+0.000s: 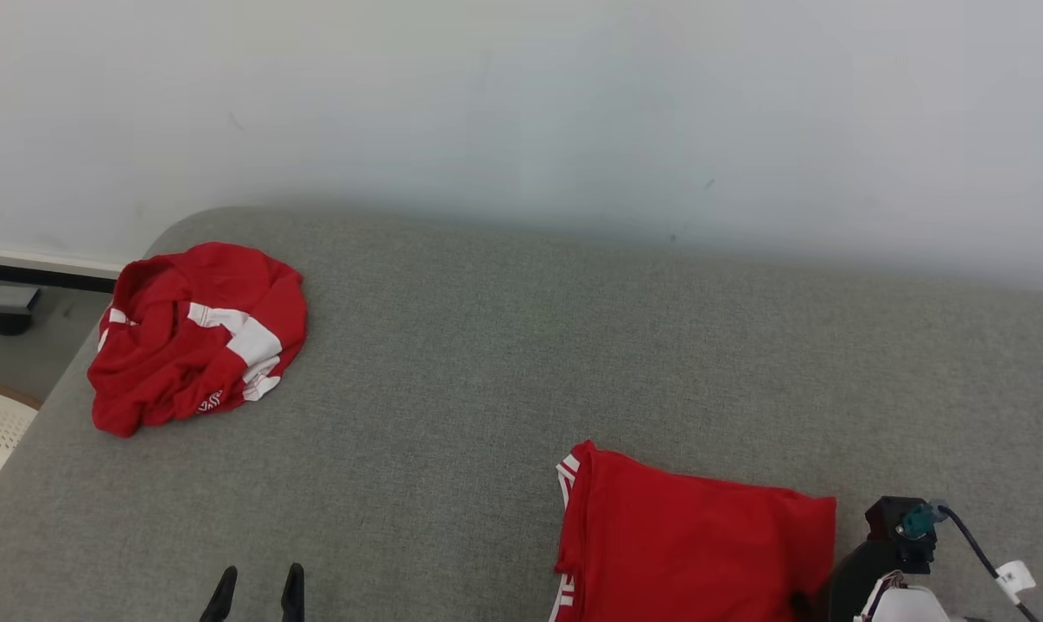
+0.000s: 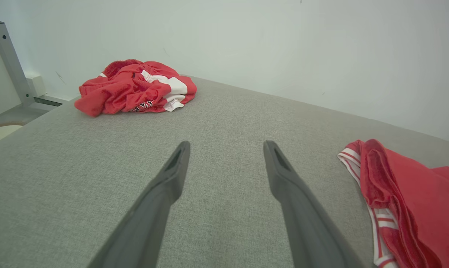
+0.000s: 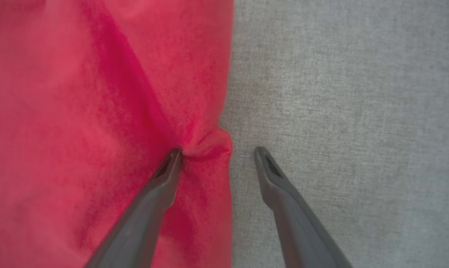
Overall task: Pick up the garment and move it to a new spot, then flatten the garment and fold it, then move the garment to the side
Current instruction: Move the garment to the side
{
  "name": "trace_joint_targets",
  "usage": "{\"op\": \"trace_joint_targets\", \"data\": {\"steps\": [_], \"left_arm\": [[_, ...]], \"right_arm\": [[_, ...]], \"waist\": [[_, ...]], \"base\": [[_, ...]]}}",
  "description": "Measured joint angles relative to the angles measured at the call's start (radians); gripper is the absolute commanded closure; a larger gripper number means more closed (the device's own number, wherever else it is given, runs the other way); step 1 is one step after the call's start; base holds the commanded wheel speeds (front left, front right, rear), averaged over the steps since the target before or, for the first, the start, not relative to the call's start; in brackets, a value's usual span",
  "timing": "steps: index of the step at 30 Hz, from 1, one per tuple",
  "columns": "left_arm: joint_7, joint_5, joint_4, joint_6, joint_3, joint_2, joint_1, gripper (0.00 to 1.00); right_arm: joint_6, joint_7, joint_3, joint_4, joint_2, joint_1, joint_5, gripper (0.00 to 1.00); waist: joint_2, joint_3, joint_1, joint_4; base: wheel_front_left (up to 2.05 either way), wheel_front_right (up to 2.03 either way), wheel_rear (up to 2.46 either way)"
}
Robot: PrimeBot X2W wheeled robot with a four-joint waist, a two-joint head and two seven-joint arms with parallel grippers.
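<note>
A folded red garment (image 1: 694,544) with white-striped trim lies flat on the grey cushion at the lower right. It also shows in the left wrist view as the folded garment (image 2: 414,201). My right gripper (image 3: 217,150) stands open over its right edge: the left finger (image 3: 161,182) presses a small pucker into the red fabric (image 3: 98,111), the other finger is over bare cushion. My left gripper (image 1: 257,592) is open and empty above the cushion at the lower left, and its left gripper fingers (image 2: 172,175) are spread wide.
A second red and white garment (image 1: 197,333) lies crumpled near the cushion's far left corner, seen too as a crumpled heap (image 2: 135,87). The grey cushion (image 1: 486,363) runs to a pale wall behind. A cable (image 1: 983,553) hangs by my right wrist.
</note>
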Motion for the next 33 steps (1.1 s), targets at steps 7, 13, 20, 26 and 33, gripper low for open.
{"op": "trace_joint_targets", "data": {"steps": [7, 13, 20, 26, 33], "left_arm": [[0.000, 0.002, -0.014, 0.000, -0.009, 0.004, -0.029, 0.00], [0.000, 0.012, -0.092, 0.000, -0.002, 0.003, -0.062, 0.00], [0.000, -0.009, -0.168, 0.000, -0.010, 0.035, -0.099, 0.00], [0.000, -0.004, -0.221, 0.000, -0.053, 0.080, -0.160, 0.00], [0.000, -0.004, -0.219, 0.000, -0.063, 0.086, -0.171, 0.00]], "right_arm": [[0.000, -0.053, 0.024, 0.062, 0.000, -0.080, -0.006, 1.00], [0.000, -0.092, 0.022, 0.082, -0.043, -0.202, -0.133, 1.00], [0.000, -0.152, -0.179, 0.147, -0.207, -0.362, -0.251, 1.00], [0.000, -0.309, -0.389, 0.117, -0.400, -0.403, -0.495, 1.00], [0.000, -0.386, -0.391, 0.131, -0.434, -0.407, -0.516, 1.00]], "waist": [[0.0000, 0.036, -0.0001, -0.001], [0.0001, 0.089, 0.0001, -0.022], [0.0002, 0.178, 0.0000, -0.062], [0.0001, 0.328, 0.0000, -0.107], [0.0001, 0.358, -0.0001, -0.124]], "base": [[0.00, 0.00, 0.00], [0.00, 0.00, 0.00], [0.00, 0.00, 0.00], [0.00, 0.00, 0.00], [0.00, 0.00, 0.00]]}}
